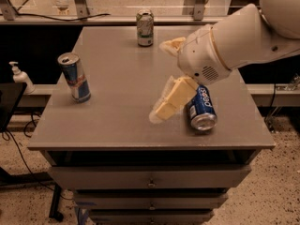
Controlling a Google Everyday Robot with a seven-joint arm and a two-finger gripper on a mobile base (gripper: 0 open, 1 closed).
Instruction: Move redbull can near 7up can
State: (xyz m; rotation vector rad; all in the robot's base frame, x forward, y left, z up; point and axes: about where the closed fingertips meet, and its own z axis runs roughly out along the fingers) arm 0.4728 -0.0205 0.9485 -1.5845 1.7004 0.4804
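Observation:
The redbull can [75, 77], slim, blue and silver, stands upright near the left edge of the grey table [122, 78]. The 7up can [145, 28], whitish-green, stands upright at the table's far edge, centre. My gripper [159, 81] hangs over the table's middle-right, well to the right of the redbull can and nearer than the 7up can. Its cream fingers [169, 100] are spread apart and hold nothing. The white arm [234, 41] reaches in from the upper right.
A dark-blue Pepsi can [201, 109] lies on its side near the front right, just behind my lower finger. A soap dispenser [18, 76] stands on a ledge left of the table. Drawers [150, 182] sit under the tabletop.

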